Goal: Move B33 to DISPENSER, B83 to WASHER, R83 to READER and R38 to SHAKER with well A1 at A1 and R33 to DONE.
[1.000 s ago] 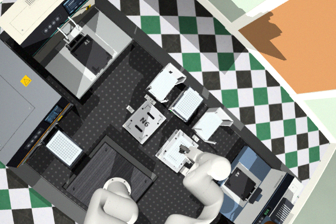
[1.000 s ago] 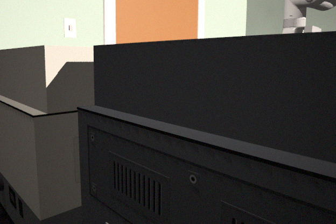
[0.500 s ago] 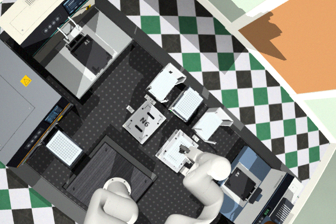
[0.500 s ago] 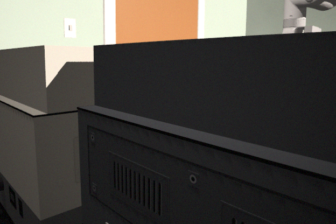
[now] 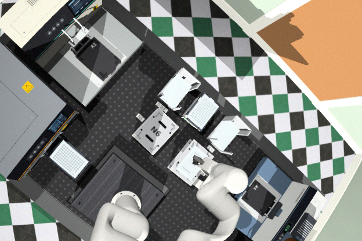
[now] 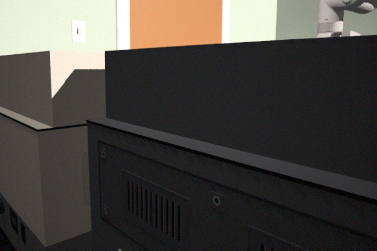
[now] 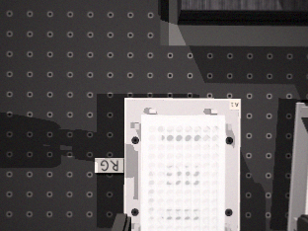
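A white well plate (image 5: 184,168) (image 7: 183,168) lies flat on the regrip nest RG (image 5: 189,146) (image 7: 131,173), with its RG label (image 7: 109,165) beside it. I cannot read the plate's own label. My gripper (image 5: 197,160) hangs straight above this plate, open and empty, with the fingers clear of the plate's sides. A second white plate (image 5: 201,112) sits on a station between the two white stack racks (image 5: 175,89) (image 5: 226,131). A third plate (image 5: 68,159) sits on the dark grey instrument's nest at the left. In the exterior view only the arm (image 6: 335,8) shows, behind a dark housing.
The recovery nest N6 (image 5: 155,134) holds nothing. The beige instrument's dark nest (image 5: 97,58) at the top left and the blue instrument's dark nest (image 5: 260,197) at the bottom right hold no plate. A raised dark block (image 5: 116,185) stands by the arm's base.
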Available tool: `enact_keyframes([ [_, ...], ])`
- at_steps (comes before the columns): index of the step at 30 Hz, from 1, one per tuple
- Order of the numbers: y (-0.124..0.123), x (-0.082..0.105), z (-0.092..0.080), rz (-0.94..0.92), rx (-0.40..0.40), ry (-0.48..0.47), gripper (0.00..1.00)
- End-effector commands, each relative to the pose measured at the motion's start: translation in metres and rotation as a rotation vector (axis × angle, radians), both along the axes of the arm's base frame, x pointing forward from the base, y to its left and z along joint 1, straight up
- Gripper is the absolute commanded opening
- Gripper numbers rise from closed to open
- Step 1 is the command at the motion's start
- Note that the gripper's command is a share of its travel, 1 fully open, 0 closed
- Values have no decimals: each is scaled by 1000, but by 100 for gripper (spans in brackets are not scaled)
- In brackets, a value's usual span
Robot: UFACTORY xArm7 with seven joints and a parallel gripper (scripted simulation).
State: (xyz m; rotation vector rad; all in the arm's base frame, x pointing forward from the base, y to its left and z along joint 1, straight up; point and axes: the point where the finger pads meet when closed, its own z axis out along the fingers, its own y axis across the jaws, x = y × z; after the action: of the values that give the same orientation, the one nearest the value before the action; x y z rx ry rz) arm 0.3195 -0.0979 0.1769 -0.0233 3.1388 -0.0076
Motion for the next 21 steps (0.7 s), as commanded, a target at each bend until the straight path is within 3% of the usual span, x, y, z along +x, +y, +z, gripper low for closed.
enact_keyframes([
  [1,0,1,-2,0,-1,-3,100],
  [21,0,1,-26,0,-1,-3,100],
])
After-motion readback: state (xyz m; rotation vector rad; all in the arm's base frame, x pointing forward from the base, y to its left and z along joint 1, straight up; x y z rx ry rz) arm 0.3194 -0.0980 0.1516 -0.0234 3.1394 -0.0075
